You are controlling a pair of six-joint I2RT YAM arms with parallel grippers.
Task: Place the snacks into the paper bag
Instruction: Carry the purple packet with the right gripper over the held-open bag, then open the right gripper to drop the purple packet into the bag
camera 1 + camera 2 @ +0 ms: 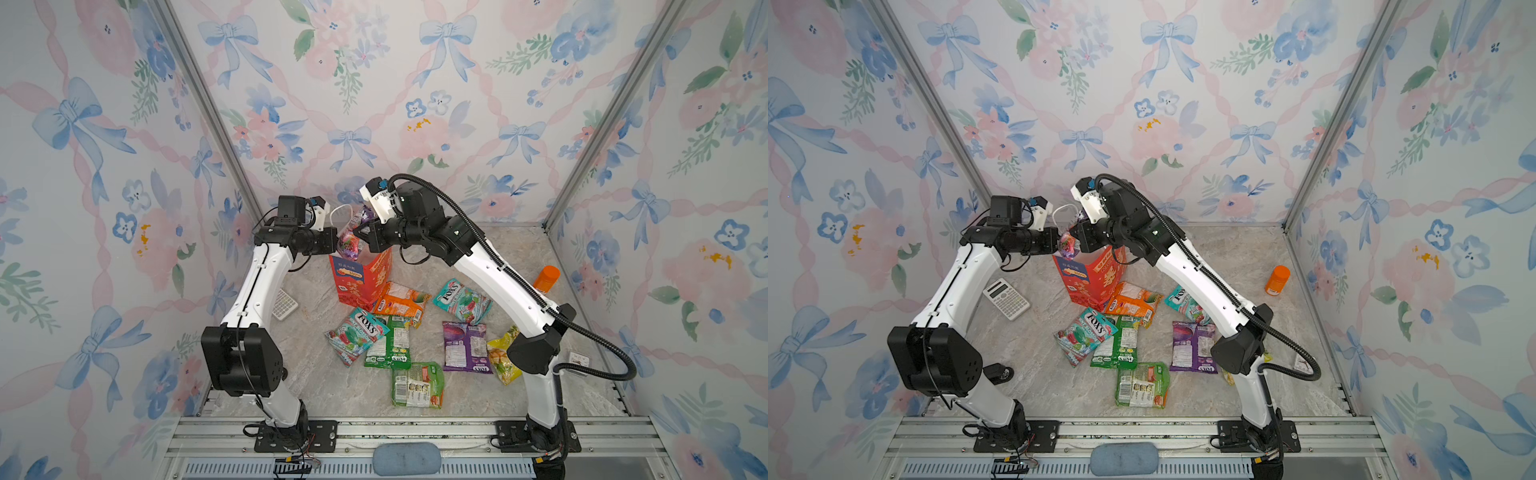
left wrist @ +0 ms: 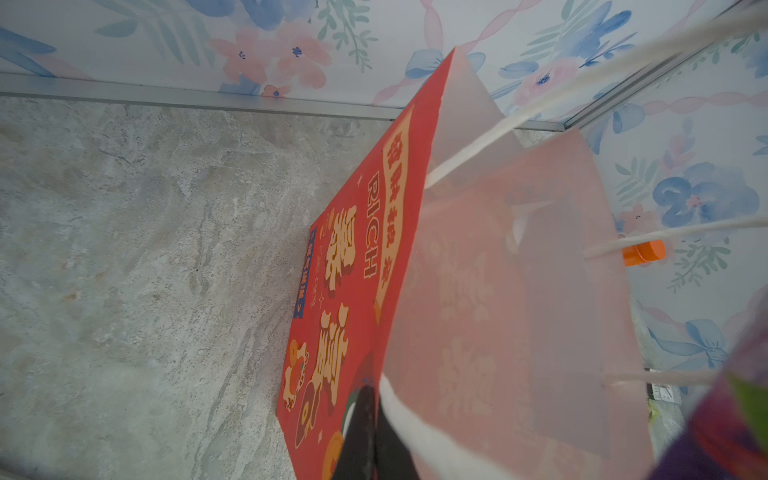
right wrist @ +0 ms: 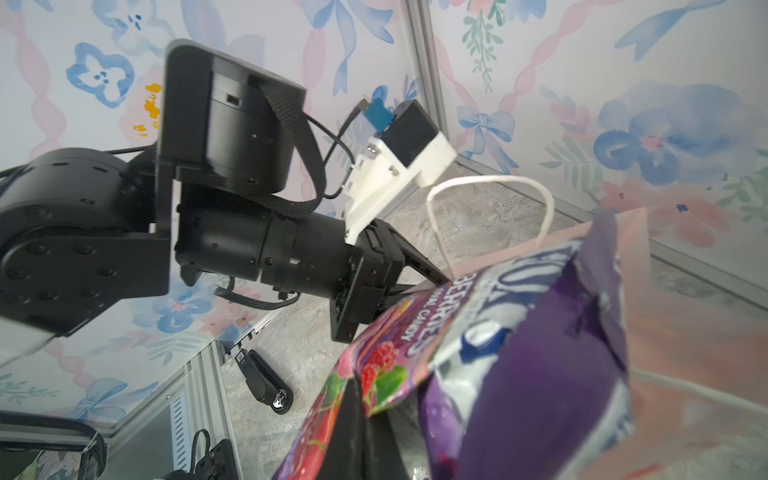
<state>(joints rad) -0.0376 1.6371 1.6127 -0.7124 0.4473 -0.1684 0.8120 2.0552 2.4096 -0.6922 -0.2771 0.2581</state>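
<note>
The red paper bag stands upright at the middle back of the table. My left gripper is shut on the bag's rim, holding its mouth. The bag's pale inside and white cord handles show in the left wrist view. Over the mouth my right gripper is shut on a purple FOX'S snack packet. Several snacks lie on the table in front: a teal packet, an orange one, a green one, another purple one.
A white calculator lies left of the bag, under the left arm. An orange bottle stands by the right wall. A black stapler-like object sits near the left arm's base. A small white card lies at the right edge.
</note>
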